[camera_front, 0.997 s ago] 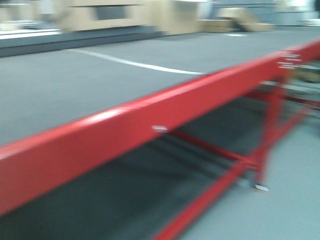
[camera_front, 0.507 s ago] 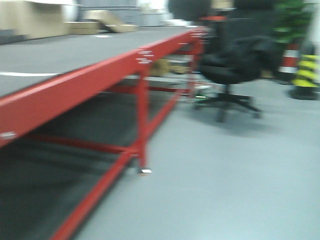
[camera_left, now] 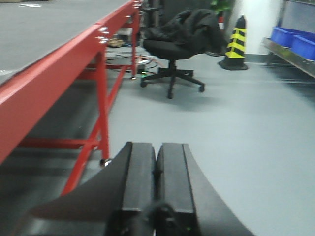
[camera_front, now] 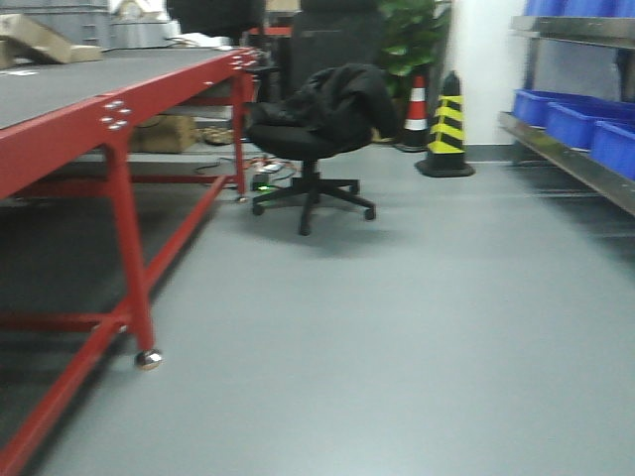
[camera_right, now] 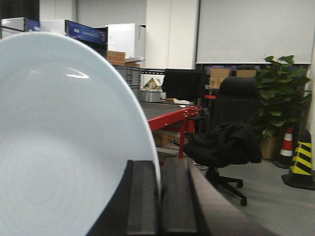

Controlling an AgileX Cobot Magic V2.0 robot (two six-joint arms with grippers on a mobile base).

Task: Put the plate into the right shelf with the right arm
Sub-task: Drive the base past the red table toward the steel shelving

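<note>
- Steel rails and blue bins (camera_front: 561,121) mark the right shelf (camera_front: 566,159), which stands at the far right edge of the front view, well apart from the robot across open floor. The step in hand is probably the carry toward it.
- Hold the pinch firm on the way. The right tool (camera_right: 158,169) has its two fingers closed on the rim of the plate (camera_right: 64,147), gripping only a narrow strip of edge, so a jolt could swing the plate.
- Steer right of the black office chair (camera_front: 313,129) and the striped cone (camera_front: 446,124), and away from the red-framed worktop (camera_front: 60,84) on the left.
- At the shelf, I would tip the plate flat over a bin or rail before letting go.
- The left tool (camera_left: 156,150) has its fingers pressed together with nothing between them. It is best kept low and out of the way.
- The plate is pale blue-white and glossy. It stands on edge and fills the left half of the right wrist view. A small bright highlight sits near its top and faint rings show round its plain centre.
</note>
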